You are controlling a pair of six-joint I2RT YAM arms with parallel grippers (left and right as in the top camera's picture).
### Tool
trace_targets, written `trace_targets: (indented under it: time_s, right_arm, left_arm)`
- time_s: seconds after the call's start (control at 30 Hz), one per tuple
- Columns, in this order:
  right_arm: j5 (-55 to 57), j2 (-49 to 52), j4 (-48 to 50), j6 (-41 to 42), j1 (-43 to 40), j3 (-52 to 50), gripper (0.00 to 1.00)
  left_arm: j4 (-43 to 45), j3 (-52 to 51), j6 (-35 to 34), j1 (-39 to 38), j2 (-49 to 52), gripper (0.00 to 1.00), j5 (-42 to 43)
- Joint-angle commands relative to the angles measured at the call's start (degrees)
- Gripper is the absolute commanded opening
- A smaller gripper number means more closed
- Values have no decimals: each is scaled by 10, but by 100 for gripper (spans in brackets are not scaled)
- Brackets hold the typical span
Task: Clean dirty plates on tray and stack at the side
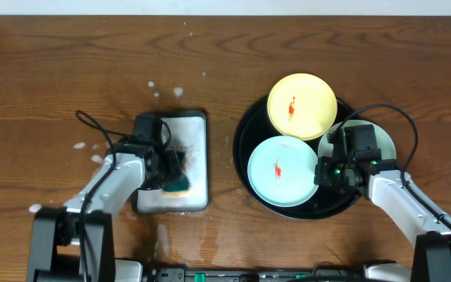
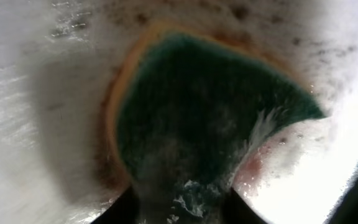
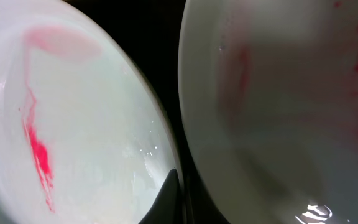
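- L end effector [image 2: 182, 208]: fingers [image 2: 124, 204] clamped on green sponge [image 2: 210, 118], which bulges out ahead of tips, yellow edge showing.
- Sponge sits on wet grey-white tray [image 1: 190, 125] directly under L end effector; brown specks on tray beyond it.
- R end effector [image 3: 173, 199]: tips together, down in the gap btw 2 mint plates; can't tell if a rim is pinched.
- Mint plate [image 3: 73, 124] to its left, red streak on it; 2nd mint plate [image 3: 278, 124] to its right, faint red smears.
- Yellow plate [image 1: 302, 106] beyond R end effector, also red-marked.
- Black tray [image 1: 245, 141] under all 3 plates, on wood table [image 1: 53, 78].
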Motion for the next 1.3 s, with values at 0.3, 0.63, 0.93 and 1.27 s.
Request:
trace_targets:
  time_s: [0.3,0.63,0.93,1.27]
  right_arm:
    - [7,3,-4,-8,9,9,1]
    - [7,3,-4,-8,9,9,1]
    - [7,3,-5,-8,9,9,1]
    - [7,3,-13,-9,9,9,1]
  left_arm:
    - [-126,84,-2,-14,3,52,-47]
    - [-72,45,-2,-21,39,22,-49]
    - [-134,90,3,-33,62,8,-48]
    - [-235,261,-9,-112,12,7,3]
